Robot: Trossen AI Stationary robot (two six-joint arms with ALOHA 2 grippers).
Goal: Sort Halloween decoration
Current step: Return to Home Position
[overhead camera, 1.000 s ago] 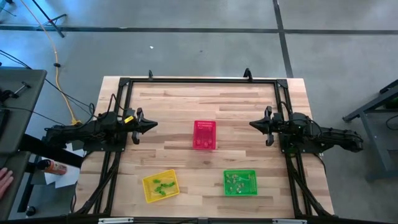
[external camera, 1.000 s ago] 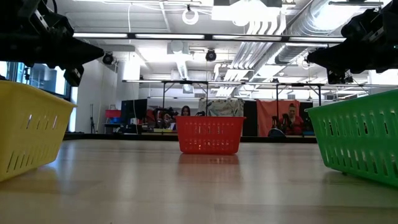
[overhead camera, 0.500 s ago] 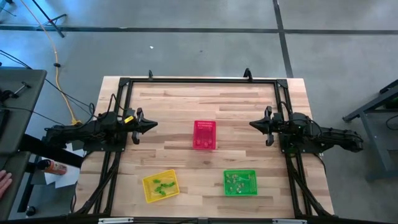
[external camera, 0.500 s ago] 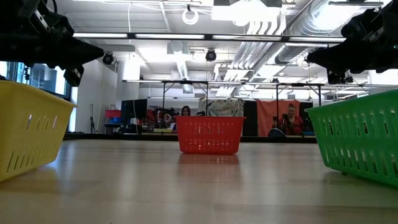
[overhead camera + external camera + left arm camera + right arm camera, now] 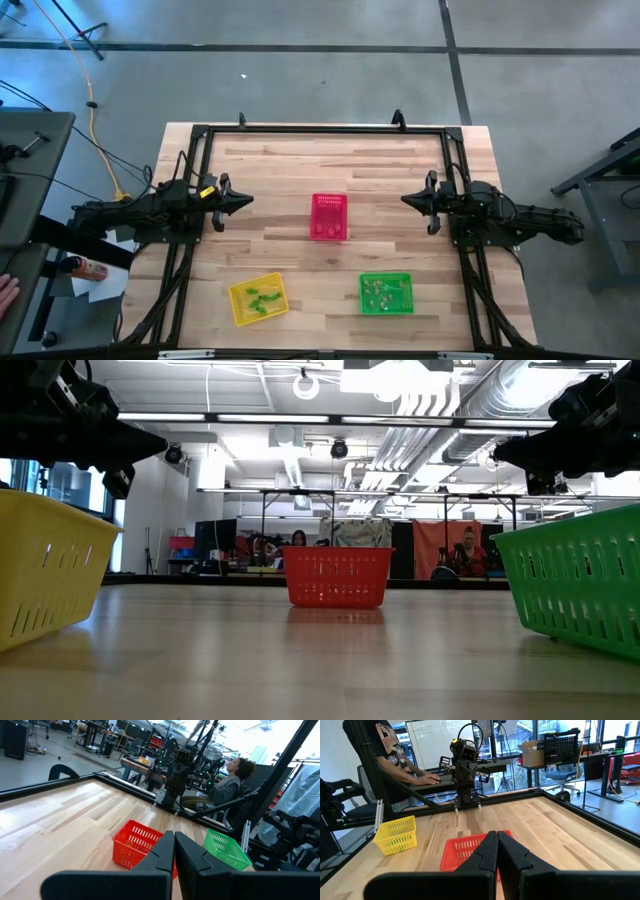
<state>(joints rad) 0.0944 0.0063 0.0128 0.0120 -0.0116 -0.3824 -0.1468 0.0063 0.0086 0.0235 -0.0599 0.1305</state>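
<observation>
Logged left gripper (image 5: 240,199) held above the left side of the wooden table (image 5: 300,160), pointing inward toward the centre; fingers pressed together tip to tip with nothing between them, confirmed in its own wrist view. Logged right gripper (image 5: 410,200) mirrored above the right side, pointing back at the left one; fingers likewise closed on nothing. Noted both well apart from each other and from every basket, and both raised clear of the tabletop in the low view. Between the two, near mid-table, found a red mesh basket (image 5: 329,205); made out small orange-red trinkets (image 5: 323,232) at its near end, hard to separate from the mesh. Toward the near edge, noted a yellow basket (image 5: 238,310) on the left, slightly skewed, with several green trinkets (image 5: 262,300) scattered inside; to its right and apart from it, noted a green basket (image 5: 406,305) holding pale whitish trinkets (image 5: 378,290). Could not count the pieces in any basket. Off the table, spotted a seated person (image 5: 232,772) beyond the right arm's base in the left wrist view; spotted a second person (image 5: 395,755) seated at a desk behind the left arm's base in the right wrist view, one hand resting on the desk; also caught a hand (image 5: 6,294) at the far left edge of the high view, away from the table.
</observation>
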